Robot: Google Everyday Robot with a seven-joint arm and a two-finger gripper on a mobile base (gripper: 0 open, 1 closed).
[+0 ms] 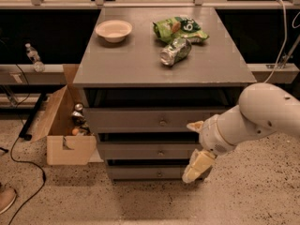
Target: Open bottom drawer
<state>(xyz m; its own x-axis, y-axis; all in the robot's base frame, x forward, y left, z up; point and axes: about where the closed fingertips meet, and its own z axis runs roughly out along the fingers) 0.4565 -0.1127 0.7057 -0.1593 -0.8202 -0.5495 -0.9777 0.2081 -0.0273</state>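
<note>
Gripper (188,151) is open: the two cream fingers are spread well apart. The upper fingertip (193,125) sits in front of the right part of the top drawer's lower edge. The lower one hangs down over the right end of the bottom grey wooden drawer (145,173). The gripper sits in front of the cabinet's right side, below the front right corner of the grey tabletop (140,67). It does not hold any knob. The white rounded arm (262,114) comes in from the right.

The bottom drawer is the lowest of three and is shut, level with the fronts above it. Its small round metal knob (160,174) is at mid-front, left of the gripper. Its long axis runs left to right, parallel to the tabletop's front edge, and the flat front faces the camera.

On the tabletop:
- A cream round bowl (114,30) is near the back left corner.
- A green crinkled snack bag (180,28) is toward the back right.
- A crushed silver-green can (176,51) lies just in front of the bag.

An open brown cardboard box (63,142) stands on the speckled floor, left of the cabinet.
</note>
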